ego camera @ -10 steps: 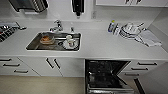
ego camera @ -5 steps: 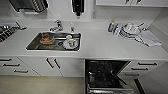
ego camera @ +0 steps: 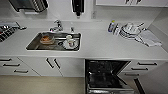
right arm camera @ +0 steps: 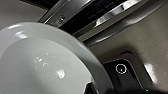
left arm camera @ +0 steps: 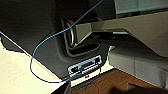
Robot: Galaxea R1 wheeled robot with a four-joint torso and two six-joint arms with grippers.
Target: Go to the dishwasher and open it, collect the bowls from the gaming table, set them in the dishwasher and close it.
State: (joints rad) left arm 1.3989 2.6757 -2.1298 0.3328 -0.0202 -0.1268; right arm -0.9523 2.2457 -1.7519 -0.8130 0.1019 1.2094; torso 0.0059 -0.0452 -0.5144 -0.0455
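The dishwasher [ego camera: 107,75] stands open under the white counter at the lower right of the head view, its door [ego camera: 110,88] folded down and the inside dark. A pale, glossy round bowl [right arm camera: 42,62] looms large in the right wrist view, hanging beside the dishwasher's steel door edge and bar handle [right arm camera: 117,12]. My right gripper [right arm camera: 90,88] is shut on the bowl's rim, seen as a dark tip at the picture's edge. The left wrist view looks at my own dark base [left arm camera: 37,30] with a blue cable [left arm camera: 35,52] across it. The gaming table is out of view.
A steel sink [ego camera: 32,45] holds cups and a plate, with a faucet [ego camera: 58,25] behind it. Stacked plates [ego camera: 128,31], bottles [ego camera: 112,26] and a cloth [ego camera: 150,37] sit on the counter above the dishwasher. White drawers [ego camera: 10,66] and cabinet doors [ego camera: 53,66] line the left.
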